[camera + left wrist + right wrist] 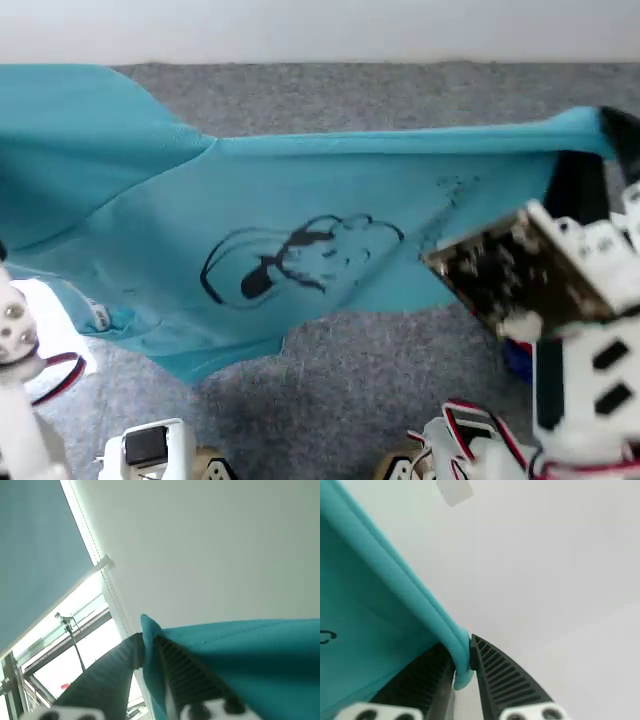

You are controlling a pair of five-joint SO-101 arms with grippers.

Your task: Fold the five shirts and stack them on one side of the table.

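Left tool [148, 647]: clamped on teal cotton T-shirt with black drawing [330, 230].
Right tool [462, 655]: pinching its hem.
Cut off: one T-shirt end, high view.

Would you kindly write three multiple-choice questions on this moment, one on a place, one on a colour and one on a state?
1. Where is the shirt relative to the table?
A. Folded flat on it
B. Held up over it, stretched between the left gripper and the right gripper
C. Stacked at one side of it

2. What colour is the shirt's fabric?
A. Teal
B. Red
C. White

3. What is the state of the right gripper?
A. Wide open, holding nothing
B. Shut on nothing
C. Shut on the shirt

Answers:
1. B: the high view shows the fabric spread in the air above the grey table.
2. A: the cloth is teal in all three views.
3. C: the right wrist view shows both fingers pinching the shirt's edge.
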